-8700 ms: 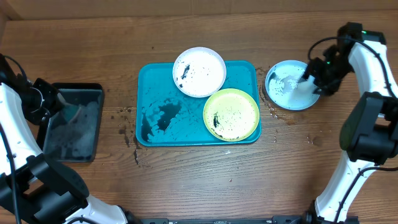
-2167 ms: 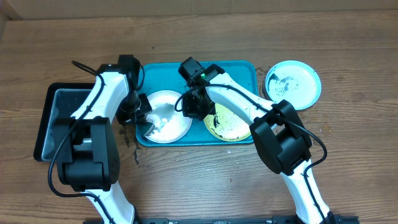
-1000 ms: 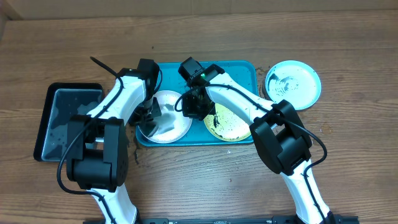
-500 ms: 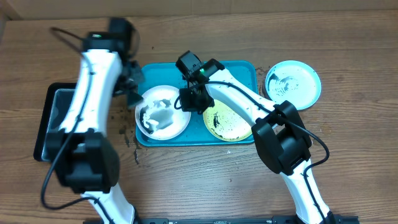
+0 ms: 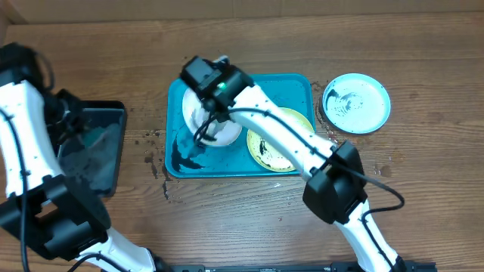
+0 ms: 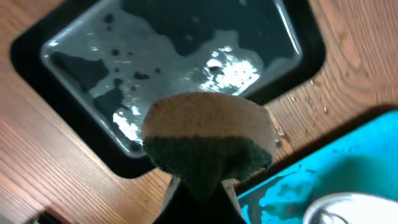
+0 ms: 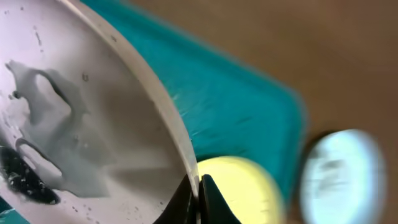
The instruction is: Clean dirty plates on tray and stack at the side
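Left arm (image 5: 26, 143) has swung off the turquoise tray (image 5: 295, 91) since half a second ago and now sits at far left of the overhead view, over the black tray (image 5: 98, 162). The white plate (image 5: 229, 128) went from the tray's lower left to its upper left, carried by the right arm (image 5: 272, 128).

Right wrist view, nearest first: right end effector (image 7: 198, 196) is pressed together on the white plate's thin rim, with the plate tilted steeply. The plate face has a grey watery film and a clump of dark specks at lower left of frame, so it is not spotless. Behind it is the turquoise tray, then the yellow-green plate (image 7: 239, 186) lying in it. Farthest is the teal-rimmed plate (image 7: 339, 174), blurred, off the tray at right.

Left wrist view, nearest first: left end effector (image 6: 200, 190) is pinching a sponge (image 6: 208, 137), tan side up, green scrub side down. Beyond it are the black tray holding water, the wood desk (image 6: 56, 180), and a tray corner at lower right.

Step, my read: the scrub of the white plate is over and the plate is coming off the tray, while the sponge goes for a rinse. The next move likely calls for carrying the plate right, across the yellow-green plate. It would then be set on the teal-rimmed plate, which sits on the desk at upper right of the overhead view. The rim grip is thin and the plate is wet, so there is a slip risk; level it before release. The yellow-green plate is dark-speckled and not yet done.
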Available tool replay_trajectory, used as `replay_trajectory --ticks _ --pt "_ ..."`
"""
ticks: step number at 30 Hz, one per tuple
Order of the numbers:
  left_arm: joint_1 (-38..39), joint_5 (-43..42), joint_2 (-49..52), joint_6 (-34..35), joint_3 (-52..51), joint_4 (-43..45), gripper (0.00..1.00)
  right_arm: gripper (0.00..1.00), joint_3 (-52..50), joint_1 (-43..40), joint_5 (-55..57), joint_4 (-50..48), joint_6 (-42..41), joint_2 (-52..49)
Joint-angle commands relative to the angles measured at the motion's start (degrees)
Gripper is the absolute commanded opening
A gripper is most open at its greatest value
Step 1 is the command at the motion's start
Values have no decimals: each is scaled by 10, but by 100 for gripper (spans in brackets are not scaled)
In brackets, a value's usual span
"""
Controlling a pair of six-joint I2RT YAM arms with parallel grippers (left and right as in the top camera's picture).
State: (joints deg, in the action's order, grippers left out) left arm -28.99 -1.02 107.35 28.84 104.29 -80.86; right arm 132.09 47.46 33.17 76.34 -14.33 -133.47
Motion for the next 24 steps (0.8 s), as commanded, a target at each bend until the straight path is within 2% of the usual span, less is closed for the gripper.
replay_trajectory --ticks 1,6,10,15,24 --pt "-46 -54 -11 12 8 -5 4 4 50 50 233 10 72 23" --pt "-73 -64 -11 12 8 -11 4 4 56 106 376 1 135 23" --pt "-74 -64 -11 12 8 -14 4 4 56 136 425 -9 162 23" --pt "-73 -65 -11 12 8 -15 4 4 56 153 443 -15 202 23" --pt "-73 -65 -11 12 8 -16 4 4 56 153 421 -14 201 23"
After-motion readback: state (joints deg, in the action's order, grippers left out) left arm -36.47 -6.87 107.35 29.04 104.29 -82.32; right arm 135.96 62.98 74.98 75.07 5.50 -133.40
